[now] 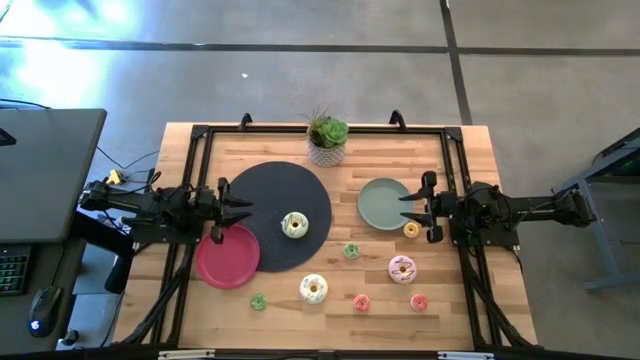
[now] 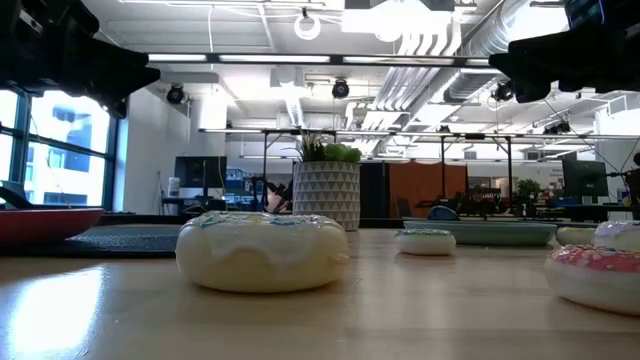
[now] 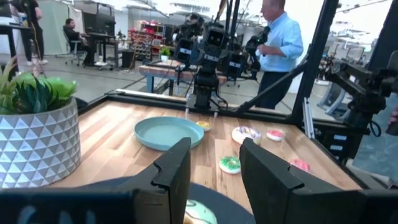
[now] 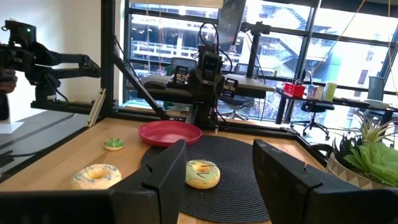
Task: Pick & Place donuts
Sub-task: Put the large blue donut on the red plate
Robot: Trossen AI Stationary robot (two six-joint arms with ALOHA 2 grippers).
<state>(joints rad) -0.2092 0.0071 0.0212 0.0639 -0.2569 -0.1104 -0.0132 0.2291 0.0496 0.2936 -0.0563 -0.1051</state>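
Donuts, small glossy toy rings, lie scattered on the wooden table (image 1: 270,140): a cream-iced one (image 1: 294,224) on the round dark woven mat (image 1: 270,200), another (image 1: 314,288) at the mat's 5 o'clock, a pink sprinkled one (image 1: 402,268) toward 4 o'clock. The left gripper (image 1: 243,204), fingers spread and empty, hovers above the dark woven mat. The right gripper (image 1: 406,207), also spread and empty, hangs over the grey-green plate (image 1: 382,203).

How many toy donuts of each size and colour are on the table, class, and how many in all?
Large cream-iced donuts: 2
Large pink-iced donut: 1
Mini green donuts: 2
Mini yellow donut: 1
Mini red-pink donuts: 2
Total: 8
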